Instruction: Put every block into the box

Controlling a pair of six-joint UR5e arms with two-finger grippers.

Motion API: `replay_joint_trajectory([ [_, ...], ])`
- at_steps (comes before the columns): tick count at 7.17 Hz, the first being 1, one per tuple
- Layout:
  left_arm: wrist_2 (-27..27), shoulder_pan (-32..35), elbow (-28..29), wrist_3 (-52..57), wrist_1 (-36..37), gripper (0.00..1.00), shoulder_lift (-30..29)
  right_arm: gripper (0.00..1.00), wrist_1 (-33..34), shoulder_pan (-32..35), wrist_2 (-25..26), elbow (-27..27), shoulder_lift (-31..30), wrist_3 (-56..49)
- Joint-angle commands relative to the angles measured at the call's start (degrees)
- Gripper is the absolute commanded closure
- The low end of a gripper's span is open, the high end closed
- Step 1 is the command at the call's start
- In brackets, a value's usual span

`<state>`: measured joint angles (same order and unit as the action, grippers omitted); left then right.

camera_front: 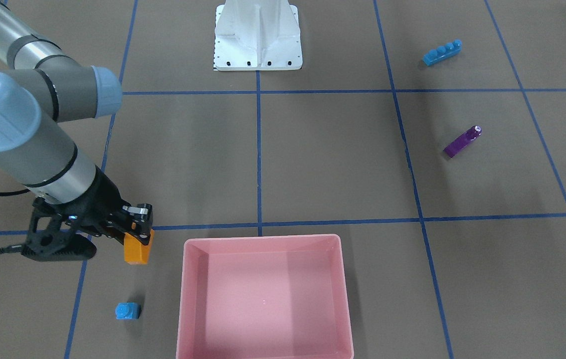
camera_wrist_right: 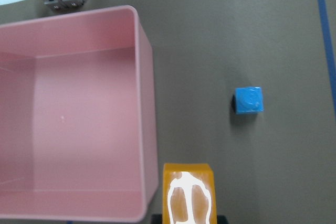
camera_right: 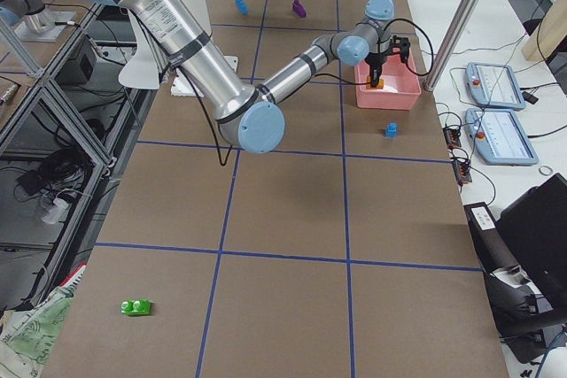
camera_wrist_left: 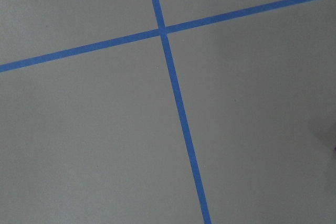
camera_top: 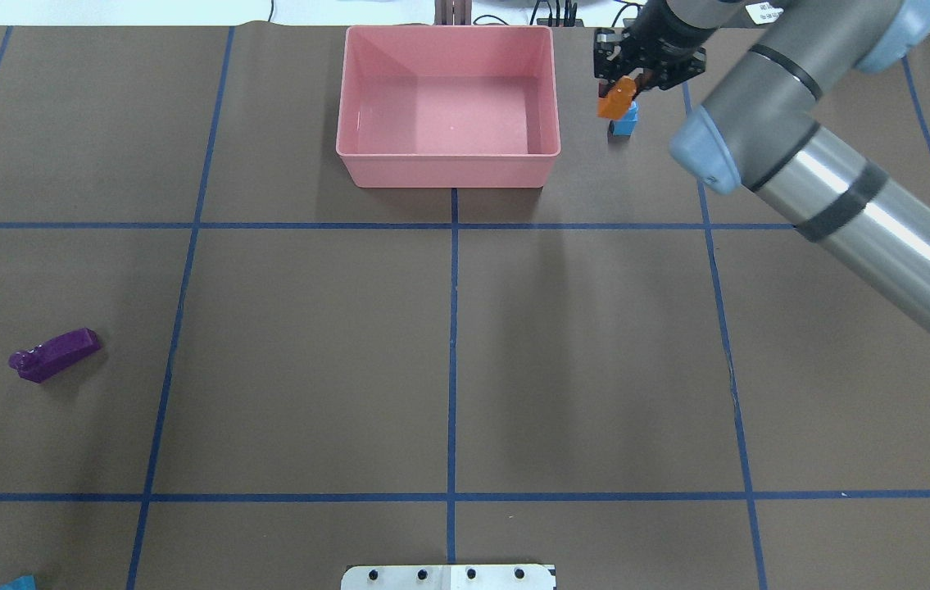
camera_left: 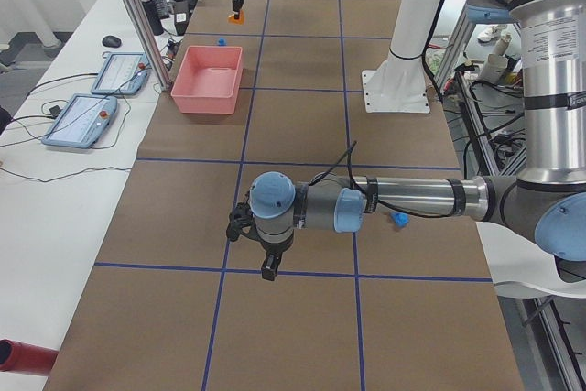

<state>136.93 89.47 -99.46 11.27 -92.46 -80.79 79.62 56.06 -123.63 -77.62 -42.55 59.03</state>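
Beside the shallow pink plastic box [camera_front: 263, 238], right gripper [camera_front: 138, 234] clamped on glossy orange one-stud brick [camera_front: 136, 253].
Left gripper [camera_left: 265, 267]: empty; whether open or closed cannot be told.

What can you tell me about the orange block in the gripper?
The orange block is a small, glossy, boxy plastic brick. The right gripper pinches its top, so it hangs just outside the pink box, not yet over it. Nothing else touches it; the small blue block lies nearby.
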Motion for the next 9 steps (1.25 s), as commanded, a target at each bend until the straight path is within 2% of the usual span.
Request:
replay_joint_trajectory([
  [1,0.0,0.0,0.0,0.1,-0.6,0.00,0.1,1.00,-0.3,-3.7,5.8,16.3,14.6,4.6],
  [2,0.0,0.0,0.0,0.1,-0.7,0.00,0.2,1.00,-1.3,-5.7,9.1,23.3,20.1,5.3],
  [3,0.0,0.0,0.1,0.1,-0.7,0.00,0.3,1.00,-3.4,-8.0,12.2,28.3,21.8,5.6],
  [4,0.0,0.0,0.1,0.1,-0.7,0.00,0.3,1.00,-6.1,-9.6,15.0,31.4,21.7,5.4],
  [5,0.0,-0.1,0.1,0.1,-0.7,0.00,0.3,1.00,-6.3,-10.0,15.0,32.8,21.6,4.4],
  [6,0.0,-0.1,0.3,0.2,-0.7,0.00,0.3,0.38,-6.3,-10.1,15.0,32.9,21.5,3.5],
  [7,0.0,-0.1,0.3,0.2,-0.7,0.00,0.3,0.01,-6.2,-10.2,14.6,32.9,21.5,3.1],
  [9,0.0,-0.1,-2.3,0.1,-0.7,0.00,-0.3,0.01,-6.1,-8.5,13.3,32.5,21.6,1.1],
])
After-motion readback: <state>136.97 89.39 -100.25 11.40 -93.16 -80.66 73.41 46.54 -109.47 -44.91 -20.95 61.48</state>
